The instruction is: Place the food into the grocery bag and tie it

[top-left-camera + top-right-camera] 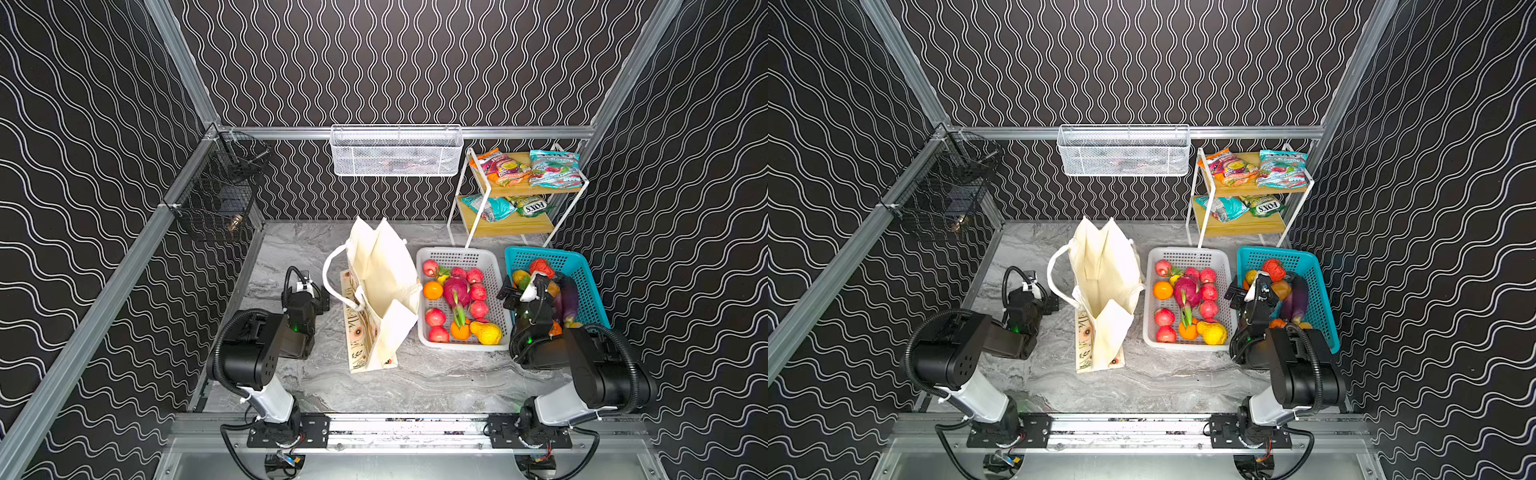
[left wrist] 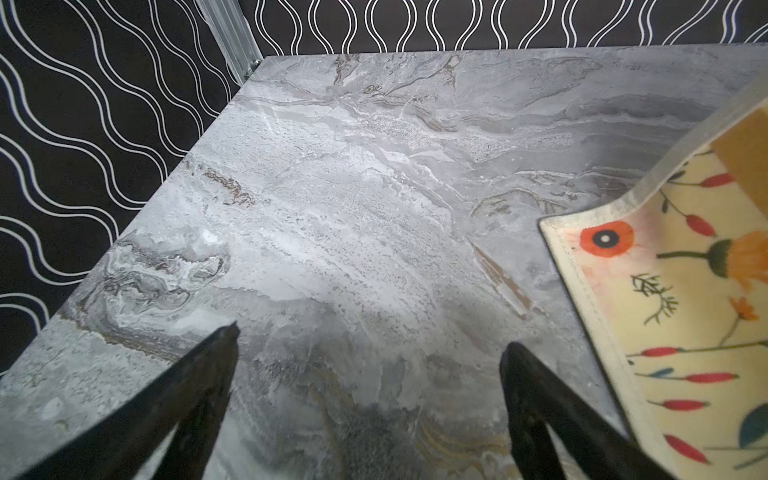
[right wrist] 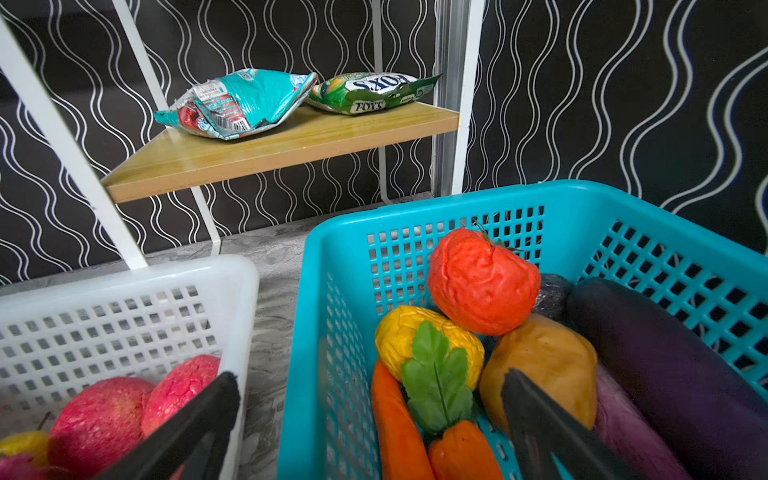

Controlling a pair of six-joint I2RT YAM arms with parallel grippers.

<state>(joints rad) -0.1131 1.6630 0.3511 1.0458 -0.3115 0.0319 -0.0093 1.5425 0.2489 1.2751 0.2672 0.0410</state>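
The grocery bag (image 1: 386, 270) (image 1: 1104, 266), a cream tote, stands open mid-table; its floral side (image 2: 685, 291) fills the left wrist view's edge. Just left of it, my left gripper (image 1: 309, 293) (image 1: 1034, 297) (image 2: 370, 345) hangs open over bare table. Food lies in a white basket (image 1: 457, 252) (image 3: 124, 274): a dragon fruit (image 1: 456, 291) (image 1: 1187, 291) and an orange (image 1: 433, 290). My right gripper (image 1: 525, 291) (image 1: 1255, 291) (image 3: 370, 382) is open and empty, straddling the wall of the teal basket (image 1: 577, 266) (image 3: 457, 203), which holds a red tomato (image 1: 541, 267) (image 3: 482, 282).
A white-framed wooden shelf rack (image 1: 511, 226) at the back right carries a teal snack packet (image 3: 237, 104) and other packets. Carrots (image 3: 395, 424) and an eggplant (image 1: 569, 297) share the teal basket. A white wire basket (image 1: 397, 151) and a black one (image 1: 220, 195) hang on the rails.
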